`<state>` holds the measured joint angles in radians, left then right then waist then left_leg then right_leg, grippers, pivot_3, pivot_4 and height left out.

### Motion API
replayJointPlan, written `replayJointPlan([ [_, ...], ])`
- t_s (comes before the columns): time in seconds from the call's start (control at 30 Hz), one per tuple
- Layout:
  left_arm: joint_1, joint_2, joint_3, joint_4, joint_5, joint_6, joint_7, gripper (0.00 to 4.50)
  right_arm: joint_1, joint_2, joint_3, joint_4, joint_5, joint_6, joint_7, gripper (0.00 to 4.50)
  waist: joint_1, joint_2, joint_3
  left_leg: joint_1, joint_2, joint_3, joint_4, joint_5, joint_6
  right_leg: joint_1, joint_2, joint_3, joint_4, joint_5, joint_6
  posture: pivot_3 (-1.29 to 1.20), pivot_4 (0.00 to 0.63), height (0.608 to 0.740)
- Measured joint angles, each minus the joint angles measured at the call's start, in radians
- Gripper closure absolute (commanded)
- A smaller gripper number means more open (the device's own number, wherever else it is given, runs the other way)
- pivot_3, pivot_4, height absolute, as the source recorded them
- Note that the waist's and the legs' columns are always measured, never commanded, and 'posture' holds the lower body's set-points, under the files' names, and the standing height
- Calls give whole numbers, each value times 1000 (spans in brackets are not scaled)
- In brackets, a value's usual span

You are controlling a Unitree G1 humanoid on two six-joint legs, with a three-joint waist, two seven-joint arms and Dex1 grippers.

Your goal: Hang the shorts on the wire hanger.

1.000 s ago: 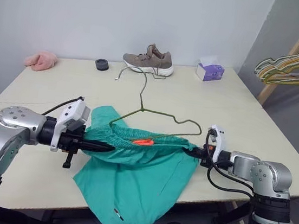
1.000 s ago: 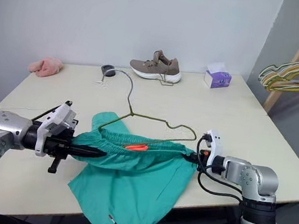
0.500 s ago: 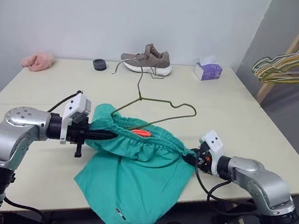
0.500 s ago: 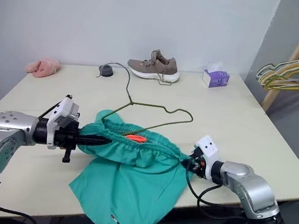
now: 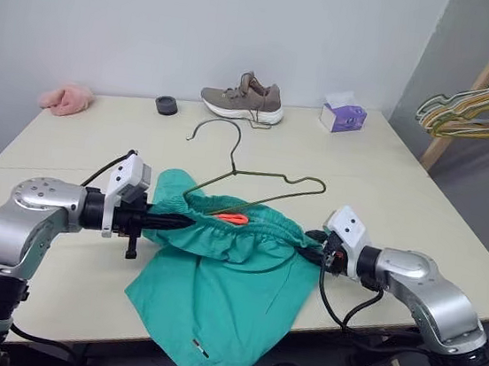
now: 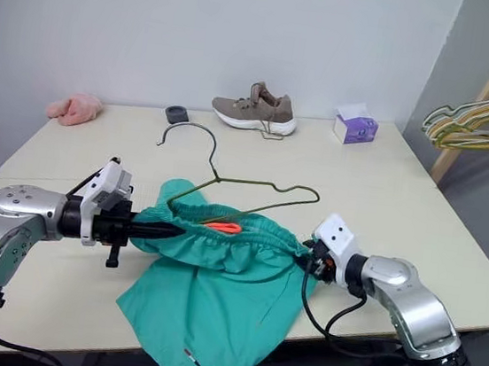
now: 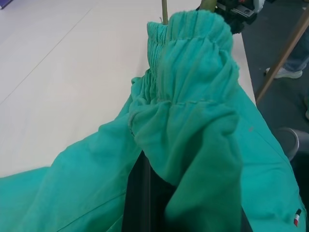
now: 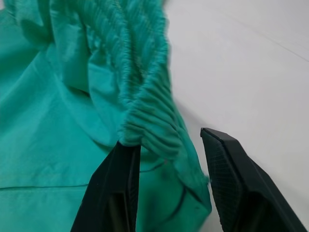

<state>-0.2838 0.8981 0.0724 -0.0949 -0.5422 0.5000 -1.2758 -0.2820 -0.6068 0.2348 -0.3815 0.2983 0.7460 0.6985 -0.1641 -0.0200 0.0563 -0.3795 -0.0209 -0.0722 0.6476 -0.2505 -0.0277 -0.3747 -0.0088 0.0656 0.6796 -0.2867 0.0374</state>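
Observation:
The teal-green shorts lie at the table's front edge, one leg hanging over it, an orange tag showing inside the gathered waistband. My left gripper is shut on the waistband's left end; the cloth drapes over its fingers. My right gripper is open at the waistband's right end, which sits between its fingers and rests against one. The wire hanger stands up off the table, propped in the shorts. Its left corner and lower wire run into the waist opening, and its hook points up.
At the back of the table stand a brown shoe, a purple tissue box, a small black round thing and a pink cloth. A wooden rack with bunched hangers stands off the table's right side.
My right gripper has rolled and opened, from shut on the waistband's right end. The waistband, taut before, now sags and bunches. My left gripper keeps its grip.

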Motion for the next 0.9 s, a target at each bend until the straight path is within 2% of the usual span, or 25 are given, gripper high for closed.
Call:
replayJointPlan([
  [0.13,0,-6,0,0,-3,10,4,4500,-2,29,5,36,-2,1,-3,4438,0,0,0,0,0,0,0,0,0,0,0,0,0,0,0,-155,0,740],
  [0.3,1,-29,33,-1,-91,120,37,4500,-7,78,-3,69,4,10,-24,4477,0,0,0,0,0,0,0,0,0,0,0,0,0,0,0,-152,0,740],
  [0.43,27,-16,120,-31,-248,287,40,4500,-12,115,-86,89,91,91,-21,4477,-1,0,0,0,0,0,0,0,0,0,0,0,0,0,0,-149,0,740],
  [0.5,56,15,132,-49,-278,322,23,4500,-17,111,-126,93,139,133,-11,4477,-1,0,0,0,0,-1,0,0,0,0,0,0,0,0,0,-147,0,740],
  [0.63,88,84,132,-63,-280,332,-32,4500,-36,84,-166,98,205,193,15,4477,-1,0,0,0,0,0,0,0,0,0,0,-1,0,0,-1,-144,0,740],
  [0.77,94,165,131,-48,-225,263,-104,4500,-70,65,-179,108,244,219,26,4477,0,1,0,0,0,0,-1,0,0,0,0,-1,0,-2,-3,-144,0,740],
  [0.9,95,194,128,-10,-181,205,-157,4500,-82,51,-183,119,266,223,27,4477,0,1,1,0,0,0,-1,0,0,0,0,-1,0,-2,-4,-146,0,740],
])
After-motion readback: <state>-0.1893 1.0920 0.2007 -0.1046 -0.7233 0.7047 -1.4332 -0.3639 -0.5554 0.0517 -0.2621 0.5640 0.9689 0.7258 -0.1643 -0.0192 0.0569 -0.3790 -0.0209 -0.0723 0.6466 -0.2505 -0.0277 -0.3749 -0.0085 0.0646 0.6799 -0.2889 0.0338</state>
